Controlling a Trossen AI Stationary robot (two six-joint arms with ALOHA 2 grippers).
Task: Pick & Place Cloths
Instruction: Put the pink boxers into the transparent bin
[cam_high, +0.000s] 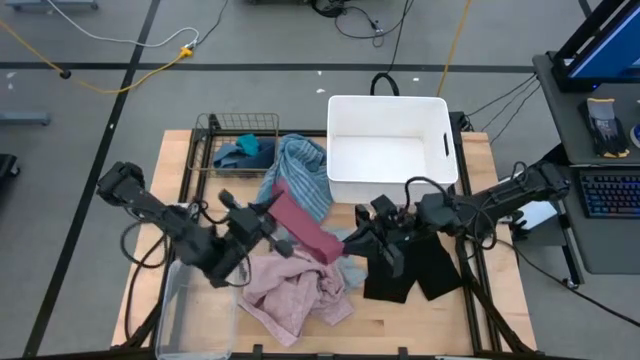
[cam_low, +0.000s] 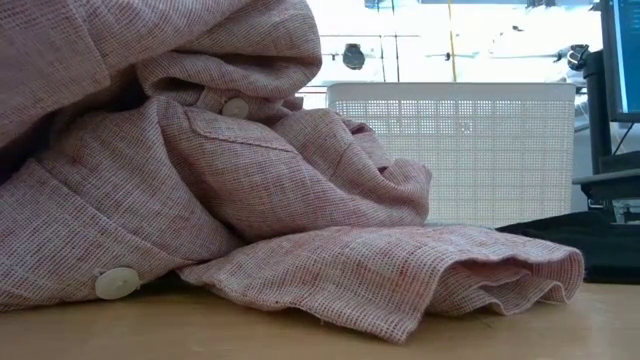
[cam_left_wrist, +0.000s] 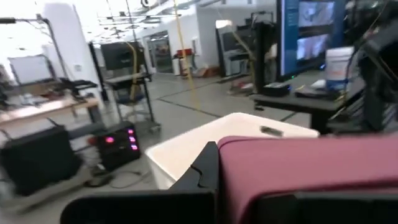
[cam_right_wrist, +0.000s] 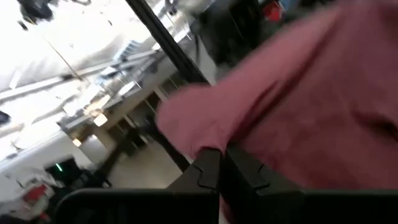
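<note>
A maroon cloth (cam_high: 305, 225) stretches as a band between my two grippers, above the table's middle. My left gripper (cam_high: 268, 212) is shut on its far-left end and my right gripper (cam_high: 352, 242) on its near-right end. Below it a pink cloth (cam_high: 295, 288) lies crumpled on the table and fills the low view (cam_low: 250, 180). A blue-striped towel (cam_high: 302, 172) lies bunched beside the white bin. Black shorts (cam_high: 412, 268) lie flat under my right gripper. Small teal and navy pieces (cam_high: 240, 152) sit in a wire basket. My left gripper pinches the maroon cloth's end (cam_left_wrist: 249, 168) between its two fingers, about level, coming from the table's left. The cloth covers one finger; only the other finger (cam_left_wrist: 205, 171) shows. The cloth is lifted and runs off toward my right gripper. My right gripper pinches the maroon cloth's other end (cam_right_wrist: 249, 149) between its shut fingers (cam_right_wrist: 208, 168), coming about level from the table's right. How many layers it has, I cannot tell. The cloth spreads away beyond the fingertips, held up off the table.
A white bin (cam_high: 345, 150) stands at the far middle of the table, with the wire basket (cam_high: 205, 135) to its left. A clear plastic box (cam_high: 195, 310) sits at the near left corner. Bare wood shows along the near edge (cam_high: 400, 330).
</note>
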